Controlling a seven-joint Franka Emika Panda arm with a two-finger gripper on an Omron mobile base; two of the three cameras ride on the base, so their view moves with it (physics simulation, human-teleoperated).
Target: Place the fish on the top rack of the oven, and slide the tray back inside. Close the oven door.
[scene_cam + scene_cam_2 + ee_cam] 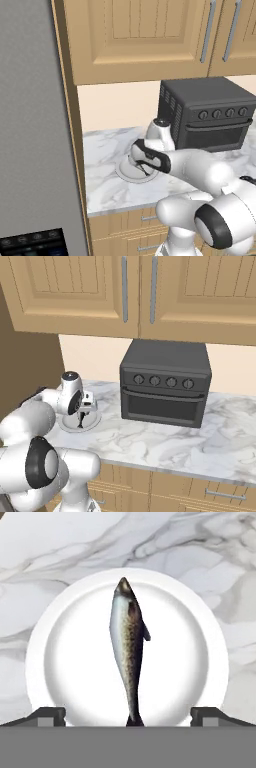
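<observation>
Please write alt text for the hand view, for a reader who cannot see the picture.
A slender dark grey fish lies along the middle of a round white plate on a marble counter, seen from directly above. The open jaws stand wide apart at the bottom, one on each side of the fish's tail.

Landmark: the plate (210,662), round and white, on the marble counter (165,446).
Above the plate: the end effector (128,716) hangs over it with fingers spread wide; the fish (128,647) lies along the middle of the plate, in line with the gap between them.
Right of the plate: a strip of bare counter, then the black toaster oven (165,383) blocks the way.
Left of the plate: a tall wooden panel (70,125) walls off the counter's end.
Front of the plate: bare marble out to the counter's edge.
Over the plate, higher up: wall cupboards (125,291) overhang, leaving open room beneath.
</observation>
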